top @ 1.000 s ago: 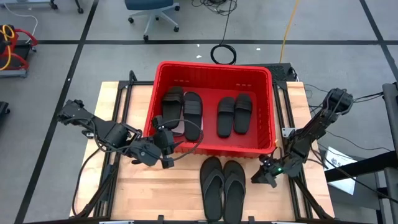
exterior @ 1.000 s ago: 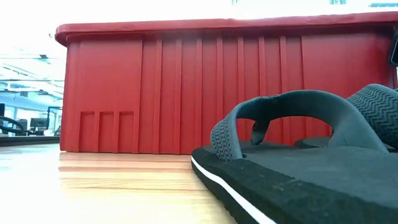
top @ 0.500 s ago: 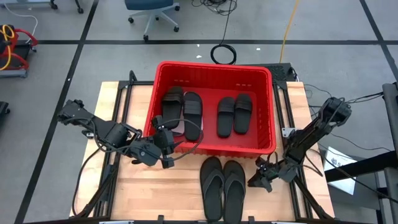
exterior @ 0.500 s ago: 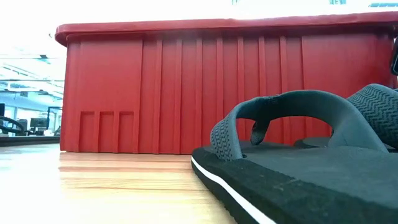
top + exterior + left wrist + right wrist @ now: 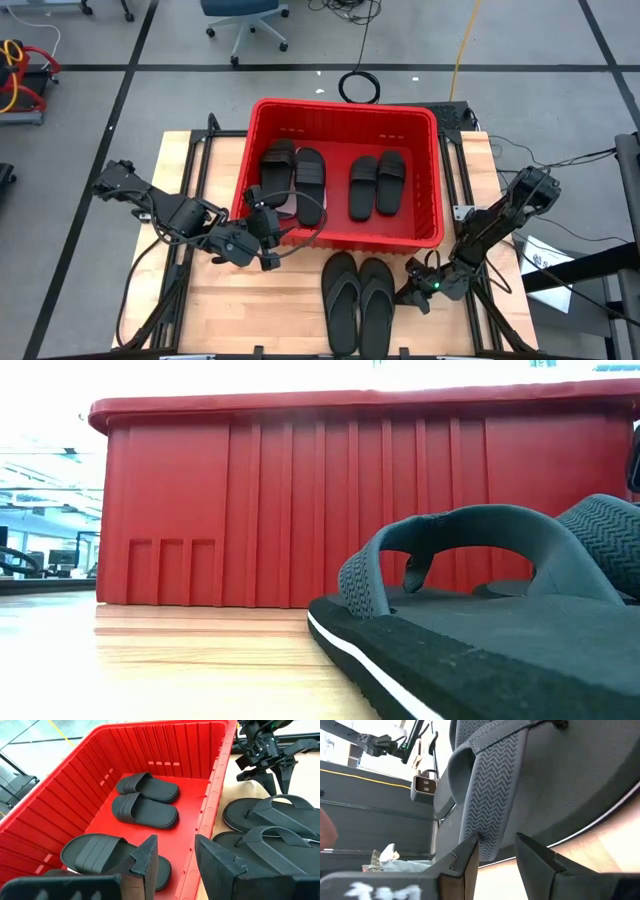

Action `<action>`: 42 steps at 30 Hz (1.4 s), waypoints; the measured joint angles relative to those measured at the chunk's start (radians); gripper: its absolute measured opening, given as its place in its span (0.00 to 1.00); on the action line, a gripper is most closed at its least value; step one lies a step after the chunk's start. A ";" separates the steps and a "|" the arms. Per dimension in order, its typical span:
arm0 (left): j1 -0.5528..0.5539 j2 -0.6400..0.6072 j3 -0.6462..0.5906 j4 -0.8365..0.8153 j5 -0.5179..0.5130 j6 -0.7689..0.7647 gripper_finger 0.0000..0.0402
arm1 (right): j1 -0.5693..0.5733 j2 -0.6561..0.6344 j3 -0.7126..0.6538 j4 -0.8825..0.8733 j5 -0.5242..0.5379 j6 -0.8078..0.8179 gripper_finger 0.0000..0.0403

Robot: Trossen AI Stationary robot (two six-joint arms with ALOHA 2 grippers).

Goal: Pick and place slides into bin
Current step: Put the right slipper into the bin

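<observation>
The red bin [image 5: 343, 112] stands at the table's middle, and black wide-strap slides [image 5: 377, 186] [image 5: 145, 800] lie flat on its floor. The black thong flip-flop pair [image 5: 358, 300] lies soles down on the table in front of the bin and fills the low view's lower right. My right gripper [image 5: 410, 292] is open and low at the right flip-flop's right edge; the zigzag strap [image 5: 490, 785] is just ahead of its fingers [image 5: 470, 855]. Whether they touch it I cannot tell. My left gripper [image 5: 270, 238] is open and empty at the bin's near left corner [image 5: 175, 852]. White slides do not show plainly.
The bin's near wall [image 5: 300, 510] stands just behind the flip-flops. Bare wood lies left of the pair [image 5: 260, 310]. The table's metal frame rails [image 5: 470, 200] run along both sides. An office chair [image 5: 245, 20] and cables lie on the floor beyond.
My right gripper has gone down and toward the table's left and near edges, coming close to the right flip-flop's right side. The flip-flops and the slides in the bin have stayed where they were.
</observation>
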 joint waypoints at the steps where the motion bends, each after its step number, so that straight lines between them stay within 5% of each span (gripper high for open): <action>1: 0.000 0.000 0.000 0.000 0.000 0.000 0.32 | 0.000 0.000 0.000 0.006 0.000 -0.002 0.29; 42: 0.002 0.000 0.000 0.000 -0.001 0.000 0.32 | -0.040 0.000 0.000 0.089 -0.029 -0.206 0.29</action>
